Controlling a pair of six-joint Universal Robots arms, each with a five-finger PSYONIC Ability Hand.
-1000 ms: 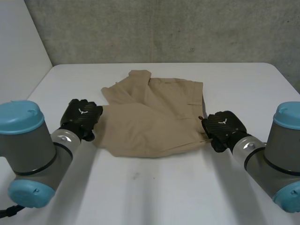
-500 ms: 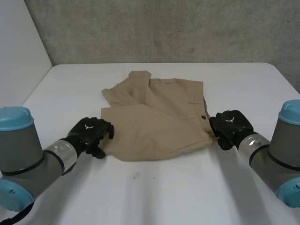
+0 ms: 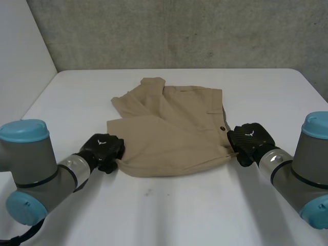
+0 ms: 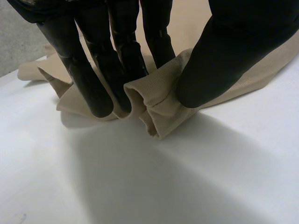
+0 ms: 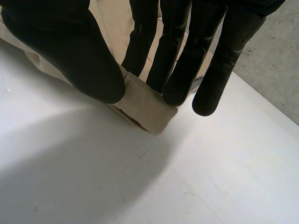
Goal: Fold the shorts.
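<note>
My left hand (image 3: 104,149) pinches the near left corner of the tan shorts (image 3: 174,128) between fingers and thumb, and the cloth bunches up there. The shorts lie spread in the middle of the white table (image 3: 169,215). My right hand (image 3: 248,139) pinches their near right corner between thumb and fingers.

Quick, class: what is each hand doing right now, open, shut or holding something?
Left hand: shut, pinching the near left corner of the shorts.
Right hand: shut, pinching the shorts' near right corner.
</note>
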